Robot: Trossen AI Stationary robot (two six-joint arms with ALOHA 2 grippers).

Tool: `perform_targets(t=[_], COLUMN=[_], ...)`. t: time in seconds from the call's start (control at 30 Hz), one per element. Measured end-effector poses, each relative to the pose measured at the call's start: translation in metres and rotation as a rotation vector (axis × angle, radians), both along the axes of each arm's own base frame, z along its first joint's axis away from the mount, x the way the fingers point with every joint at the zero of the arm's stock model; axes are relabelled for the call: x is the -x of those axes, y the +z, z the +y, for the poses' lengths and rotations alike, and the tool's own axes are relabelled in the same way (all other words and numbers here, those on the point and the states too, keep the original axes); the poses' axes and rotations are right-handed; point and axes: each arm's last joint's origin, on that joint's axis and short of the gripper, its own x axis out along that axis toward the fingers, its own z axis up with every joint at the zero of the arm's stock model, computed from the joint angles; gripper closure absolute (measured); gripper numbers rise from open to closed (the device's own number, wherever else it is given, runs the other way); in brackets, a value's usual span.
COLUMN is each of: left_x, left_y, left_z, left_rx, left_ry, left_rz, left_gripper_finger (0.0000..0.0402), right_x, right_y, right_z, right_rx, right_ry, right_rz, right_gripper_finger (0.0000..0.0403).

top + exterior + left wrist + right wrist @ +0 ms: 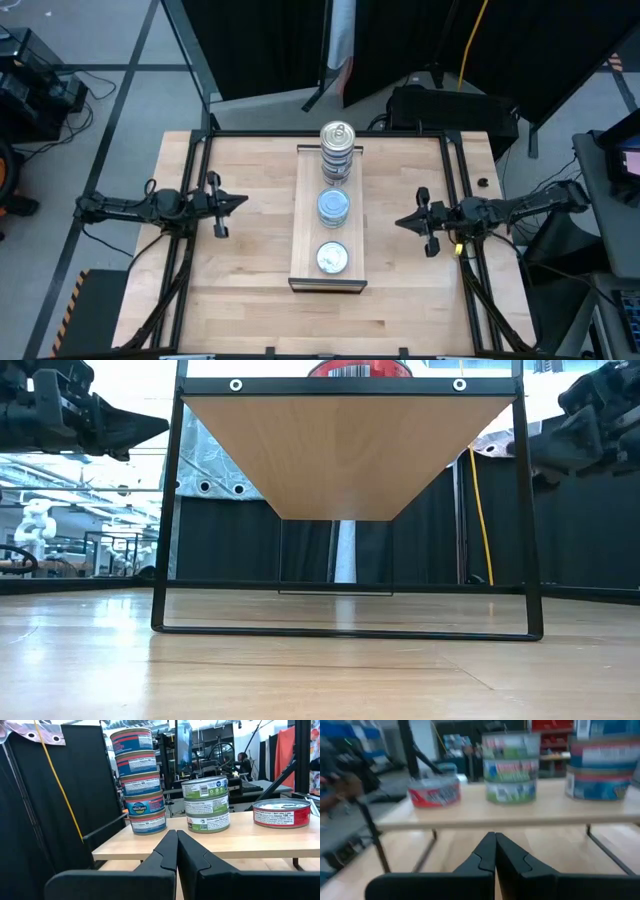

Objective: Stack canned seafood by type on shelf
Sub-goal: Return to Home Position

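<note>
The shelf, a raised light-wood board on a dark frame, stands mid-table. Three groups of canned seafood rest on it. At the far end is a tall stack of several blue-and-red tins with a silver top. In the middle is a stack of three green-labelled tins. At the near end is a single red-labelled tin. My left gripper is shut and empty, left of the shelf. My right gripper is shut and empty, right of it. Both point level at the shelf.
The shelf's black frame legs stand on the plank tabletop, with a gap under the board. Black rails run along the table's left and right sides under the arms. Bare wood lies between each gripper and the shelf.
</note>
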Motion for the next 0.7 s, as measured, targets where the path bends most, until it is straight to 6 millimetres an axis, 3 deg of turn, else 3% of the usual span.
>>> perform_targets(t=[0.13, 0.33, 0.7], left_x=[0.001, 0.001, 0.001], left_y=[-0.001, -0.002, -0.004], left_z=[0.0, 0.0, 0.0], left_rx=[0.0, 0.025, 0.028], left_ry=[-0.002, -0.007, -0.019], left_rz=[0.01, 0.011, 0.03], left_gripper_finger=[0.04, 0.04, 0.04], right_x=[0.008, 0.017, 0.017], right_y=[0.007, 0.003, 0.002], right_z=[-0.001, -0.007, -0.009], right_rx=[0.011, 0.027, 0.073], right_ry=[0.078, 0.037, 0.035], right_rz=[-0.076, -0.061, -0.055], right_gripper_finger=[0.0403, 0.0403, 0.0403])
